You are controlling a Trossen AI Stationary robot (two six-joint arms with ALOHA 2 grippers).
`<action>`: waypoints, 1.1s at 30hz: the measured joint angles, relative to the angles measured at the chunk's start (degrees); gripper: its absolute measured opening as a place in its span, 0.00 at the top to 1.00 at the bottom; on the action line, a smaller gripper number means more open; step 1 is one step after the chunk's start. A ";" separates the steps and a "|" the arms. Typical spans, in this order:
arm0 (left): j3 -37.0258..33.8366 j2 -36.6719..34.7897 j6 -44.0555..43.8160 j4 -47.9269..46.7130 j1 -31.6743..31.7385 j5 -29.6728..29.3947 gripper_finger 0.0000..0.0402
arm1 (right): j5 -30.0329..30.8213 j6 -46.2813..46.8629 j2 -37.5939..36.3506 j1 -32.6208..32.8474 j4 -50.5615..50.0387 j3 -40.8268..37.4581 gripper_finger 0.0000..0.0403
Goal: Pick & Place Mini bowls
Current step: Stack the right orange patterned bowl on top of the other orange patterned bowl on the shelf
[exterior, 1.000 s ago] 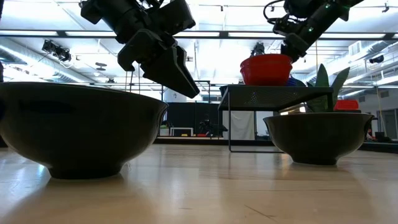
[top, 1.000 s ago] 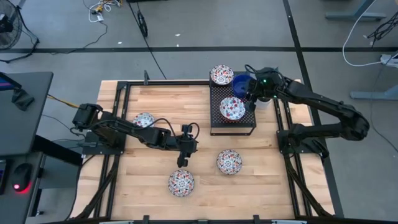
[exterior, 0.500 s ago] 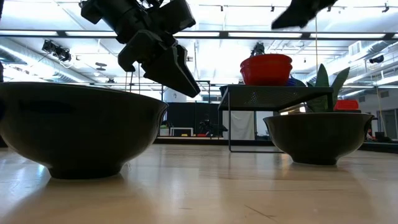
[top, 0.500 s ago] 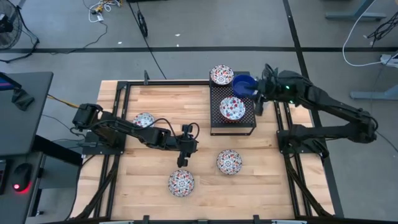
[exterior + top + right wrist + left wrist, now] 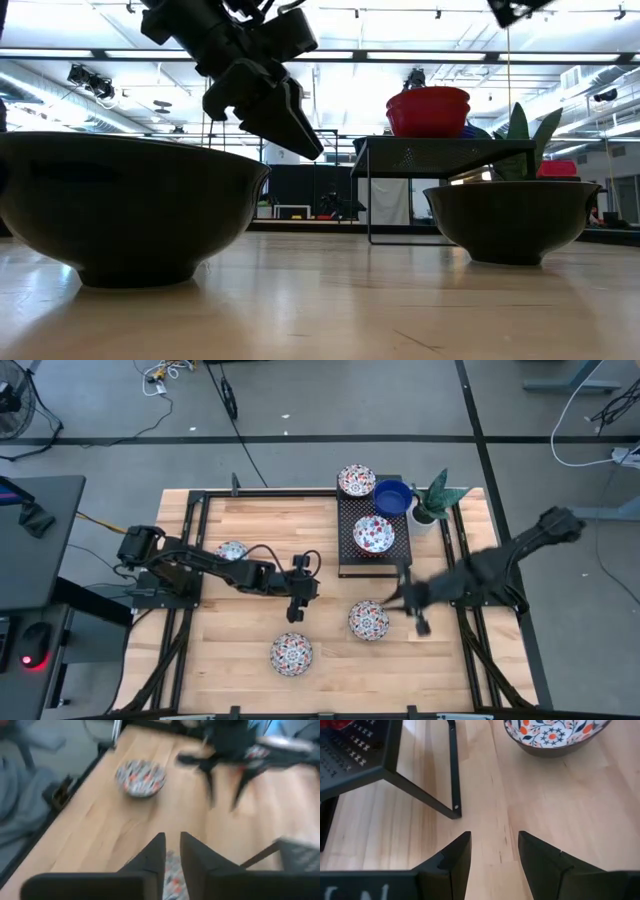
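Observation:
Several mini bowls show in the high view. On the black rack (image 5: 375,560) sit a patterned bowl (image 5: 356,480), a blue bowl (image 5: 392,497) and another patterned bowl (image 5: 373,534). Three patterned bowls rest on the table: one (image 5: 231,550), one (image 5: 291,653) and one (image 5: 368,620). My left gripper (image 5: 297,608) hangs open above bare wood between the last two (image 5: 494,845). My right gripper (image 5: 412,602) is blurred, just right of the bowl (image 5: 173,870). Its fingers (image 5: 172,840) stand a narrow gap apart.
A small potted plant (image 5: 437,500) stands at the rack's right end. The rack's leg (image 5: 454,770) is close ahead of my left gripper. In the low view two bowls (image 5: 130,210) (image 5: 515,220) loom near the camera. Bare wood lies at the table's near right.
My right gripper has drawn back from the blue bowl on the rack. It has swung fast toward the table's near edge, beside the patterned bowl in front of the rack. The blue bowl stays on the rack.

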 joint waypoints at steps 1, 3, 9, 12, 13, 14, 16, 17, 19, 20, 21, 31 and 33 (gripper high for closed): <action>0.01 0.00 0.18 0.16 0.18 0.00 0.58 | 1.82 2.00 1.82 2.45 0.11 -0.19 0.88; 0.00 0.00 0.71 0.61 0.30 0.02 0.58 | 4.78 5.80 5.36 6.68 1.45 -0.25 0.92; 0.02 -0.02 2.29 2.91 0.26 0.07 0.58 | 2.68 12.67 16.72 12.81 8.66 -0.25 0.99; 0.02 -0.02 2.32 3.51 0.28 1.72 0.58 | 2.86 19.10 20.74 12.82 8.15 -0.25 0.94; 0.01 -0.02 2.32 3.54 0.27 2.38 0.58 | 2.86 20.44 21.75 12.51 7.75 -0.25 0.91; 0.01 -0.02 2.32 3.52 0.28 3.31 0.58 | 2.88 21.35 22.63 12.18 7.15 -0.25 0.88; 0.00 -0.02 2.31 3.52 0.26 4.43 0.58 | 2.92 21.89 24.18 11.46 6.25 -0.25 0.81; 0.01 -0.02 2.31 3.52 0.26 4.65 0.58 | 2.93 21.88 24.89 11.03 6.30 -0.25 0.77; 0.00 -0.02 2.29 3.49 0.24 4.87 0.58 | 2.91 21.39 26.34 10.18 6.21 -0.25 0.70; 0.00 -0.02 2.18 3.49 0.24 4.89 0.58 | 2.93 20.78 27.11 9.72 6.17 -0.25 0.67; 0.01 -0.02 2.02 3.49 0.26 4.88 0.58 | 2.93 19.95 27.92 9.35 5.92 -0.25 0.64; 0.00 0.98 0.09 3.16 0.06 6.67 0.58 | 3.44 16.36 31.23 8.19 5.63 -0.25 0.61; 0.02 1.21 -0.65 3.59 0.06 6.61 0.58 | 3.41 16.07 31.59 8.19 5.00 -0.25 0.64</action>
